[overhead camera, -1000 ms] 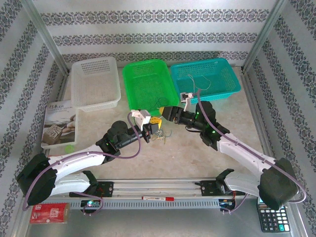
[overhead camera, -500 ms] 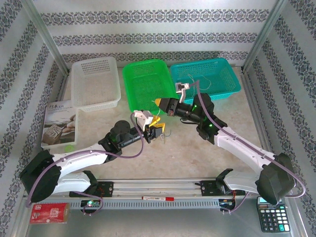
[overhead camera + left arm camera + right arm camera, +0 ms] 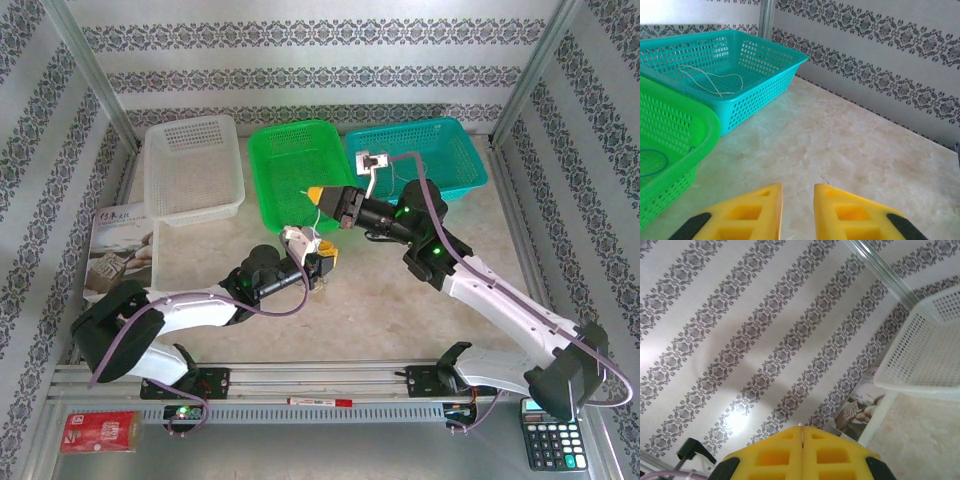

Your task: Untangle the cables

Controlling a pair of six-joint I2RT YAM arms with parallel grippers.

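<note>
My right gripper [image 3: 314, 194] hovers over the right rim of the green basket [image 3: 290, 150], fingers pressed together. A tiny whitish cable end [image 3: 800, 425] pokes out of the seam of that gripper [image 3: 802, 429]. A thin white strand [image 3: 319, 224] seems to hang from it toward my left gripper [image 3: 325, 256]. The left gripper [image 3: 798, 187] is well above the table, its jaws a narrow gap apart with nothing between them. A whitish cable [image 3: 710, 80] lies looped in the teal basket [image 3: 765, 75]. A blue cable [image 3: 652, 162] lies in the green basket [image 3: 700, 125].
A white basket [image 3: 192, 170] stands at the back left, with a book [image 3: 120, 250] in front of it. A calculator [image 3: 550, 440], a red packet [image 3: 98, 432] and a pen [image 3: 320, 402] lie along the near rail. Patterned walls enclose the table.
The right gripper shut and rose from the table, swinging back and left over the green basket's edge. The left gripper's jaws parted and it shifted slightly right. The small cable bunch still shows beneath the left gripper.
</note>
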